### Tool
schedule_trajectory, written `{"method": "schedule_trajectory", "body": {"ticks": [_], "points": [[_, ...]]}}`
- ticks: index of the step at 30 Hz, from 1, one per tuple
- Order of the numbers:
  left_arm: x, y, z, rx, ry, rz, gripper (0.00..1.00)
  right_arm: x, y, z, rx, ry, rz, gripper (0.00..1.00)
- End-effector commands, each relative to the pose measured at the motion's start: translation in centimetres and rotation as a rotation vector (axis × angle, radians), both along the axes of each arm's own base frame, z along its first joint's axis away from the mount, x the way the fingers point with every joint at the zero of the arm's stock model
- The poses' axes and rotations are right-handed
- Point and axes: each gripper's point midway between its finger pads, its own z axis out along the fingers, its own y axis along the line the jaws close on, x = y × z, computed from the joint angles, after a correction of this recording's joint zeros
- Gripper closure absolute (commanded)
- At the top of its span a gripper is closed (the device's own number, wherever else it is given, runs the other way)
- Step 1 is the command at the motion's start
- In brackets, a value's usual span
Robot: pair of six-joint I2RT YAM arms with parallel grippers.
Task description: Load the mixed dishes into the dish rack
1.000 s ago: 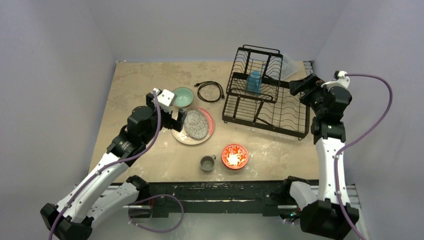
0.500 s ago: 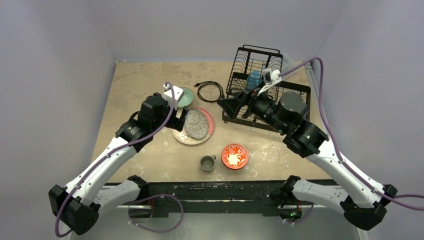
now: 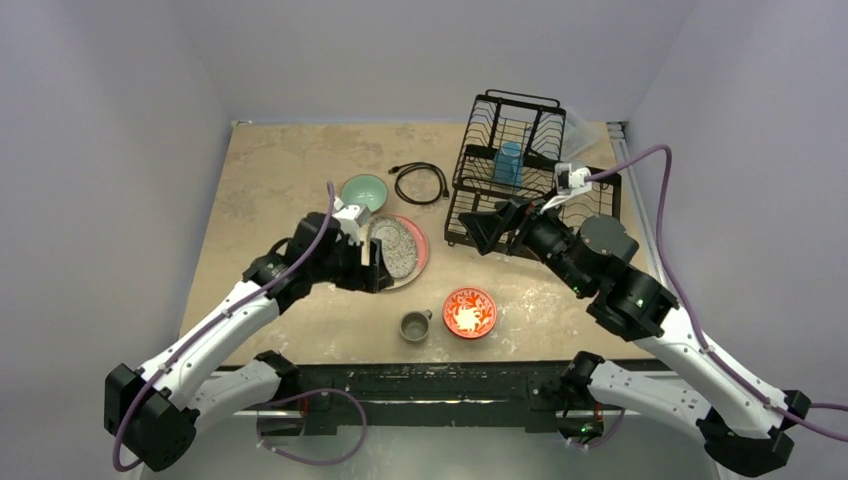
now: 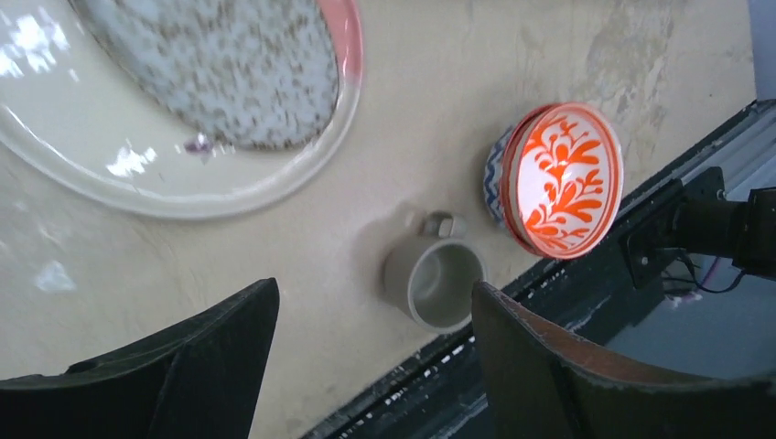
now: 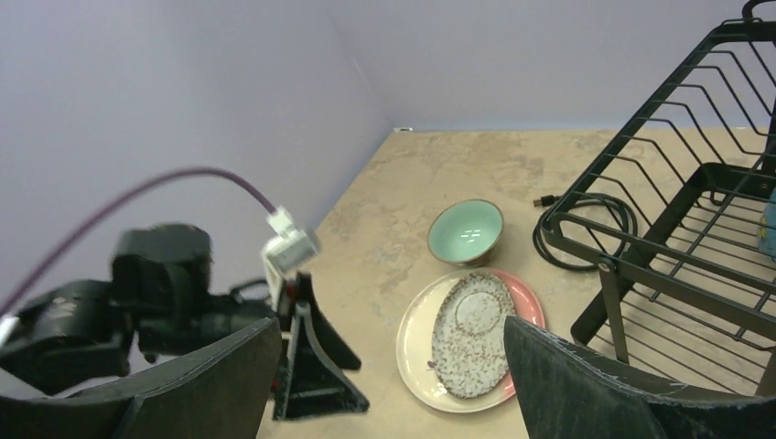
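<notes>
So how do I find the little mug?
Look at the middle of the near edge of the table. A bright red-orange bowl sits there, and the mug stands just left of it. It's plain grey, unpatterned, with a small handle.

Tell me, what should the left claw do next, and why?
Probably ease down toward the mug: the left claw is open and empty, and its own camera frames the mug upright, almost straight ahead, standing apart from the bowl.

A beige, mottled table stands enclosed by plain pale-lilac walls on three sides, evenly lit, with a black rail along its near edge.
</notes>
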Motion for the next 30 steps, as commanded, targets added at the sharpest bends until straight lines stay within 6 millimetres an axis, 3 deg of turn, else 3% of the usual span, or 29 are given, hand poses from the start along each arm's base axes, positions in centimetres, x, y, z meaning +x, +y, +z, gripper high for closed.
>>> {"method": "schedule_trajectory", "body": {"ticks": [1,11,19,25,30], "points": [[-4.4,-2.3,-3.7,-0.165,0.282,0.079,0.25,0.6,-0.8,-0.4,0.0,0.009,-0.057,0.07],[-6.9,-3.1,-8.4,0.03,0.312,0.248,0.42,0.4,-0.9,-2.0,-0.025,0.037,-0.055,0.06],[-6.4,-5.2,-10.8,0.135,0.281,0.238,0.47,-0.3,-1.8,-3.3,-0.015,0.062,-0.064,0.06],[-6.2,-5.2,-11.8,0.24,0.219,0.233,0.68,-0.4,-2.2,-4.3,-0.031,0.087,-0.082,0.06],[-5.4,-3.1,-9.9,0.324,0.123,0.267,1.0,-0.3,-2.2,-4.8,-0.037,0.095,-0.084,0.06]]}}
